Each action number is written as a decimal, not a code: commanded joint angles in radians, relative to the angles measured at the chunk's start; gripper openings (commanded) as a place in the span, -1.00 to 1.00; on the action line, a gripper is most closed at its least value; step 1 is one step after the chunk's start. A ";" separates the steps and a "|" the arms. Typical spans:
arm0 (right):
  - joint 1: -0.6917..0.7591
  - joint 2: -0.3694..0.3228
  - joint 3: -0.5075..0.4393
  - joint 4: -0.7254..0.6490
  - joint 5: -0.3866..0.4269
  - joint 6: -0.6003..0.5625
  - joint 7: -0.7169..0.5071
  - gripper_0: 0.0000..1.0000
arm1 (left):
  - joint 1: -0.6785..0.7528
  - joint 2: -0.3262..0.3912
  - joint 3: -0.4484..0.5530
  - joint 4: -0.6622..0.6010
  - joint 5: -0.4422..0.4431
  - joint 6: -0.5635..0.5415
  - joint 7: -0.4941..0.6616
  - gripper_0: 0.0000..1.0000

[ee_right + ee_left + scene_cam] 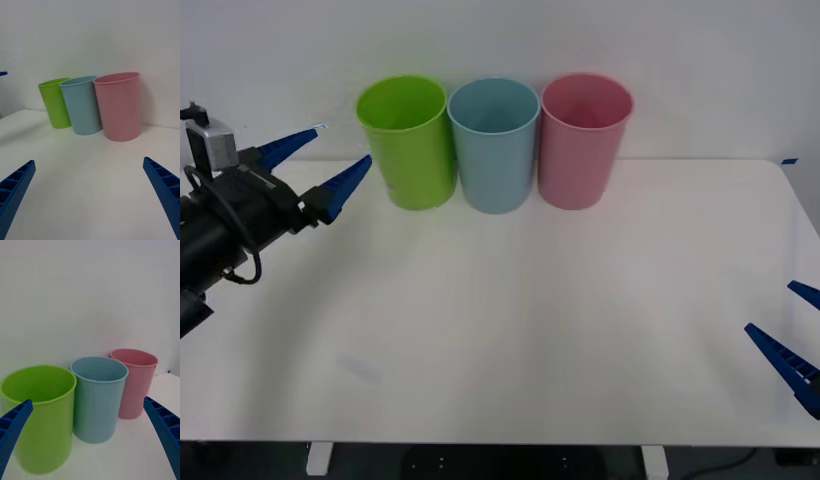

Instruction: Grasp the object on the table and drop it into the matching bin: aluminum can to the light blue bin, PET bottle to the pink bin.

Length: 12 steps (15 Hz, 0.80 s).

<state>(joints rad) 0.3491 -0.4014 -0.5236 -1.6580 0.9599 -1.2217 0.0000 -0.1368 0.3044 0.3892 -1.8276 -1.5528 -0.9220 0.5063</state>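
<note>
Left gripper (325, 165), fingers spread and empty, hovers beside the lime green bin; right gripper (795, 330), likewise spread and empty, sits well apart from it; no can on the tabletop (530, 320).

The front view looks forward and down from above the arms onto the wide white tabletop (510, 330). The left wrist view faces the tall lime green plastic bin (39, 416) closely from above rim height. The right wrist view looks low across the table from farther off. All three share the pale blue bin (82, 105) and pale pink bin (119, 107)
</note>
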 commanded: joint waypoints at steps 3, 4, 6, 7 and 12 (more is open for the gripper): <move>0.000 0.000 0.000 0.000 0.000 0.000 0.000 1.00 | 0.155 0.050 0.119 -0.130 0.002 -0.106 0.084 1.00; 0.000 0.000 0.000 0.000 0.000 0.000 0.000 1.00 | 0.175 0.053 0.140 -0.136 0.008 -0.121 0.080 1.00; 0.000 0.000 0.000 0.000 0.000 0.000 0.000 1.00 | 0.217 0.070 0.180 -0.137 0.026 -0.153 0.060 1.00; 0.000 0.000 0.000 0.000 0.000 0.000 0.000 1.00 | 0.230 0.076 0.192 -0.137 0.039 -0.166 0.038 1.00; 0.000 0.000 0.000 0.000 0.000 0.000 0.000 1.00 | 0.299 0.085 0.300 -0.137 0.057 -0.281 -0.041 1.00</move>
<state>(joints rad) 0.3491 -0.4014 -0.5236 -1.6580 0.9599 -1.2217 0.0001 0.1548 0.3896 0.6710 -1.9655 -1.4959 -1.1814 0.4719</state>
